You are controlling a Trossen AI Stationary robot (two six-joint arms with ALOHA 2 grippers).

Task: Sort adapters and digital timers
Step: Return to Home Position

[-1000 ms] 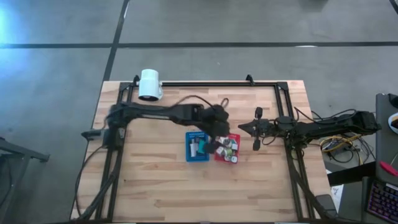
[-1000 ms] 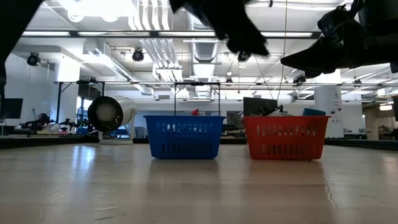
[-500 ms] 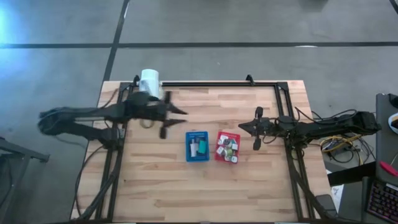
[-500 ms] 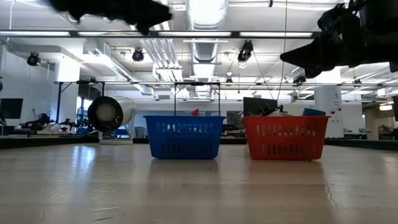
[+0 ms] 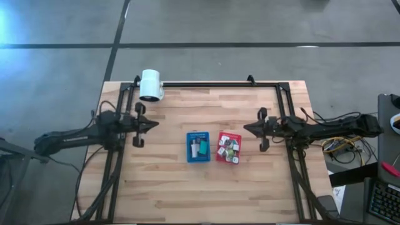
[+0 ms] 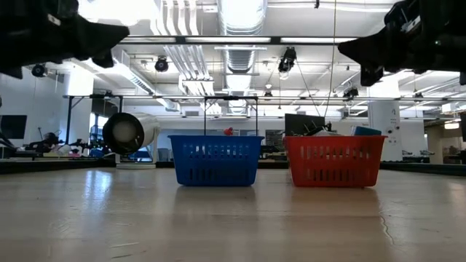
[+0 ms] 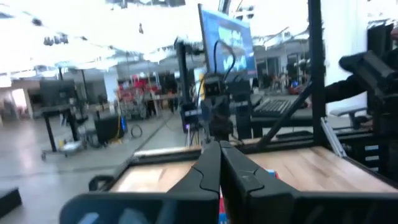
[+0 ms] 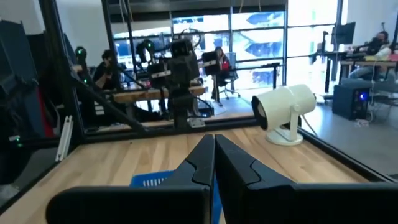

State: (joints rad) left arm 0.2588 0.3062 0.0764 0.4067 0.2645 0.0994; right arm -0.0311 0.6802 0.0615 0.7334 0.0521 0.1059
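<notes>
A grey concrete floor (image 5: 206, 25) crossed by dark lines surrounds the pale wooden bench (image 5: 206, 181). Overhead, the ceiling (image 6: 328, 65) carries bright strip lights (image 6: 240, 11) and ducts (image 6: 182, 62). Tall windows (image 8: 261, 31) glow behind a desk (image 8: 143, 93) where people (image 8: 221, 62) sit.

A blue basket (image 6: 215, 160) stands beside a red basket (image 6: 334, 161) on the table (image 6: 233, 225).

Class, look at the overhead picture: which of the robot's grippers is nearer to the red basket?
Right. The right gripper hangs just to the right of the red basket; the left gripper is well off toward the table's left side, with the blue basket between.
</notes>
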